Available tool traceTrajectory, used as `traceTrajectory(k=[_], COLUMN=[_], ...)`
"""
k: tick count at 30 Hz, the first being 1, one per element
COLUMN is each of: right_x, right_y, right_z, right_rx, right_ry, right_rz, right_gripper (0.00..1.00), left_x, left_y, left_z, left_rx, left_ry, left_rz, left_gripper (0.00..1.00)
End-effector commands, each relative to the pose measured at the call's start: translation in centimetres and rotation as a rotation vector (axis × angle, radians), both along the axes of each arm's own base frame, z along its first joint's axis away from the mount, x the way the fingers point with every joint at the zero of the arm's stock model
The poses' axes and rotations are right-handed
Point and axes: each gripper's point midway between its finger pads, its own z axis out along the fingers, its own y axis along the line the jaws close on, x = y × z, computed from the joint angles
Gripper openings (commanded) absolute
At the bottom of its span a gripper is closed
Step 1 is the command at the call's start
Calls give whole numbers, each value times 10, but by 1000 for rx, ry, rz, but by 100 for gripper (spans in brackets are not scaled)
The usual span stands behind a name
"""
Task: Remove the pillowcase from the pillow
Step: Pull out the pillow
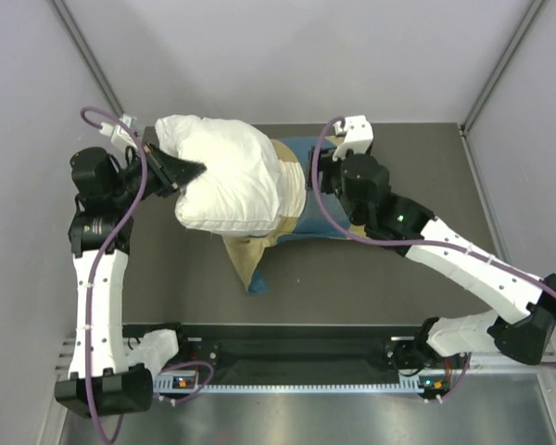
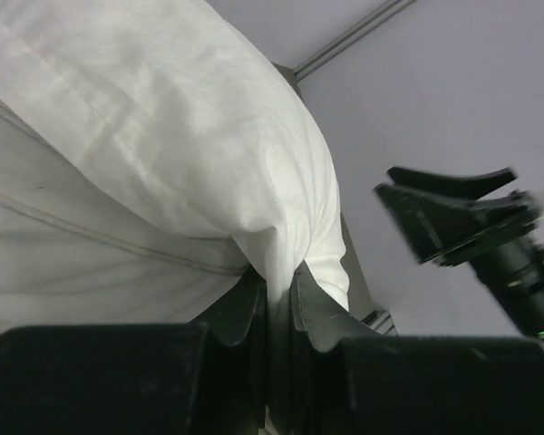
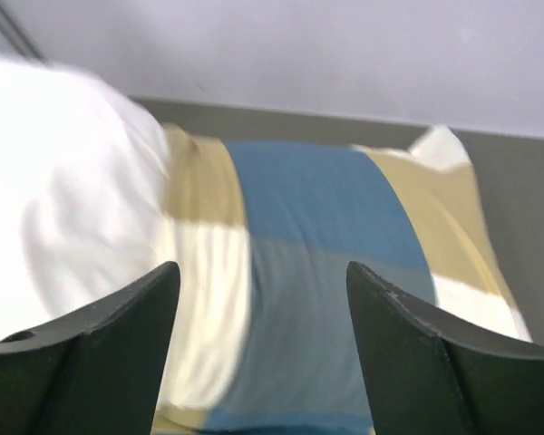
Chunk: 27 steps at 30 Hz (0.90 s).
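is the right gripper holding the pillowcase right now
No, the right gripper stands wide open over the pillowcase, clamping nothing.

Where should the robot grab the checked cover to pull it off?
Probably pinch the pillowcase at its flatter right end, coming from above with the open right pincer. The pillow pokes out left, clamped by the left pincer.

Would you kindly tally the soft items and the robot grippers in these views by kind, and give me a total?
pillow: 1
pillowcase: 1
grippers: 2, the left gripper and the right gripper
Total: 4
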Motion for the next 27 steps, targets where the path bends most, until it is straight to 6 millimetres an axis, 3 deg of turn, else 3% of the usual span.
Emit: traceTrajectory(k=[1, 5, 9, 12, 15, 18, 23, 27], right_x=[-3, 5, 12, 18, 28, 32, 31, 37], right_y=[44, 78, 108, 117, 118, 117, 107, 97], right_z=[40, 30, 0, -26, -48, -58, -53, -66], right_rx=[101, 81, 65, 41, -9, -26, -9, -100], right_ry=[-15, 35, 99, 143, 169, 182, 170, 194], right_rz=[145, 193, 232, 218, 176, 149, 111, 62], right_gripper=[74, 76, 77, 77, 77, 77, 78, 78], left_x=[-13, -16, -20, -23, -28, -32, -38, -47], left_y=[-1, -1, 0, 0, -1, 6, 23, 26], left_z=[-15, -26, -29, -27, -23, -17, -12, -4], left_rx=[88, 90, 107, 112, 110, 130, 202, 213], left_ry=[-41, -24, -24, -32, -38, -55, -73, -104], left_rz=[-10, -13, -10, -9, -6, 50, 161, 194], left_gripper=[0, 0, 0, 0, 0, 0, 0, 0])
